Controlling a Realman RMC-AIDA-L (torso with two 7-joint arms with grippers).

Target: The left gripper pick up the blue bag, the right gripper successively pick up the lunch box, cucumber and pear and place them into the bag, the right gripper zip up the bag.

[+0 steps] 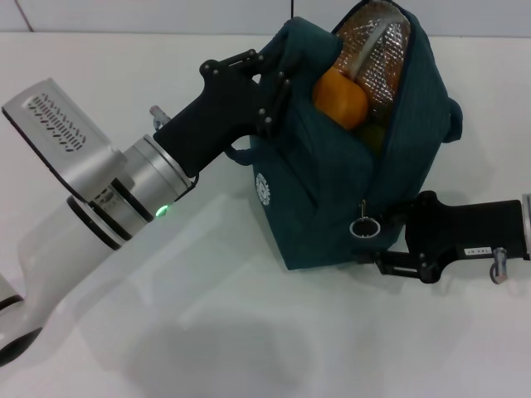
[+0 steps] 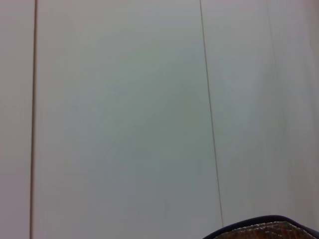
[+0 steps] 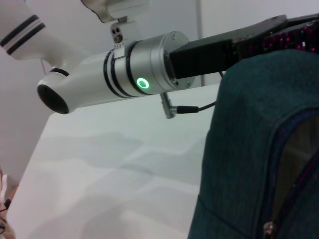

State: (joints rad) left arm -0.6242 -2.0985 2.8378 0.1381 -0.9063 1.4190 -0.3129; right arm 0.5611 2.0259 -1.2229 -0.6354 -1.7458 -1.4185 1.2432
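Observation:
The blue bag [image 1: 332, 191] stands tilted on the white table with its top open and its silver lining [image 1: 390, 58] showing. Inside it lies the pear [image 1: 338, 96], with a translucent edge of the lunch box [image 1: 365, 48] behind it. The cucumber is hidden. My left gripper [image 1: 278, 79] is shut on the bag's upper rim and holds it up; it also shows in the right wrist view, as the left gripper [image 3: 259, 42] on the bag [image 3: 249, 149]. My right gripper [image 1: 383, 239] sits at the bag's lower right side, right beside the metal zipper ring [image 1: 363, 226].
The white table [image 1: 207, 332] stretches around the bag, with a wall seam behind it. The left arm's silver body [image 3: 144, 69], with its green light, spans the space left of the bag. Only the bag's rim [image 2: 264, 226] shows in the left wrist view.

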